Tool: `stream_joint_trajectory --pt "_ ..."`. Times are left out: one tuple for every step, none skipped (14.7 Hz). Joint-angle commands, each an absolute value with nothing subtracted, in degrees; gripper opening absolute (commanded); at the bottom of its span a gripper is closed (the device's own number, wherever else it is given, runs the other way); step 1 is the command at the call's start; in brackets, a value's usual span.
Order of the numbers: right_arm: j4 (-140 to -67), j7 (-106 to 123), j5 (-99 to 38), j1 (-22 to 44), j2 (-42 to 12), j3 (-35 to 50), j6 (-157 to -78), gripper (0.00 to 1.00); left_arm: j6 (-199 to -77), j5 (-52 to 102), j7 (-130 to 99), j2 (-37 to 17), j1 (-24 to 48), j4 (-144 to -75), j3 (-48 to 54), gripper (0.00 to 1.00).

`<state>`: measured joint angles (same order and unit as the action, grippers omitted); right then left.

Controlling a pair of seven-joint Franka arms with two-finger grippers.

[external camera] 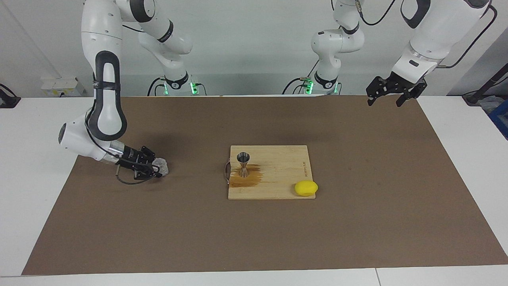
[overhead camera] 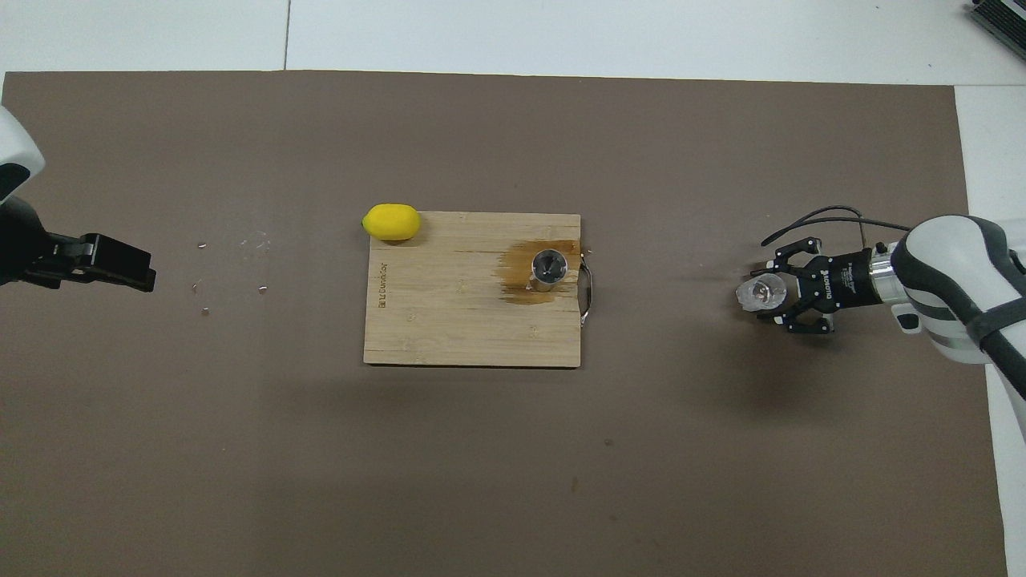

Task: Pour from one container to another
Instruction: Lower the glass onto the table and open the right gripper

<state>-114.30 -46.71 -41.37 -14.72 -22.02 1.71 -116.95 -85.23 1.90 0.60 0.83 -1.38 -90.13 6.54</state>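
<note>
The clear ridged cup [external camera: 161, 166] stands on the brown mat toward the right arm's end of the table, well apart from the board; it also shows in the overhead view [overhead camera: 760, 293]. My right gripper [external camera: 156, 168] lies low and level at the mat, its fingers opening around the cup [overhead camera: 765, 293]. The steel hourglass jigger [external camera: 243, 163] stands upright on the wooden cutting board [external camera: 278, 159], at the board's end toward the right arm [overhead camera: 550, 267]. My left gripper [external camera: 384, 104] waits open and empty, raised over the mat's edge at the left arm's end [overhead camera: 148, 276].
A brown wet stain [external camera: 246, 178] spreads on the board around the jigger. A yellow lemon [external camera: 305, 188] lies at the board's corner farthest from the robots, toward the left arm's end. A few small specks [overhead camera: 232, 264] lie on the mat near the left gripper.
</note>
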Motion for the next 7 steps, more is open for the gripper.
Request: stream_joint_trajectory --pt "-116.37 -44.12 -42.01 -17.05 -20.57 1.93 -117.95 1.00 -85.17 2.46 0.53 2.46 -1.49 -91.85 6.42 1.00" --pt "-116.37 -43.34 -41.92 -17.49 -20.31 1.93 -117.95 1.00 -85.17 2.37 0.53 2.46 -1.49 -91.85 6.42 1.00" --pt "-116.37 -42.29 -41.75 -17.84 -19.78 1.85 -117.86 1.00 -85.17 2.37 0.53 2.46 -1.49 -91.85 6.42 1.00" --pt "-116.45 -40.27 -39.40 -17.84 -18.82 1.76 -117.86 1.00 -85.17 2.37 0.53 2.46 -1.49 -91.85 6.42 1.00" --pt "-116.46 -38.95 -34.59 -17.84 -16.98 1.76 -117.77 1.00 -85.17 2.37 0.53 2.46 -1.49 -91.85 6.42 1.00" --pt "-116.54 -38.50 -30.02 -17.58 -15.14 1.84 -117.16 1.00 -85.17 2.37 0.53 2.46 -1.49 -91.85 6.33 1.00" --pt "-116.46 -37.97 -25.71 -16.97 -13.29 1.93 -116.90 1.00 -85.17 2.46 0.53 2.46 -1.49 -91.85 6.42 1.00"
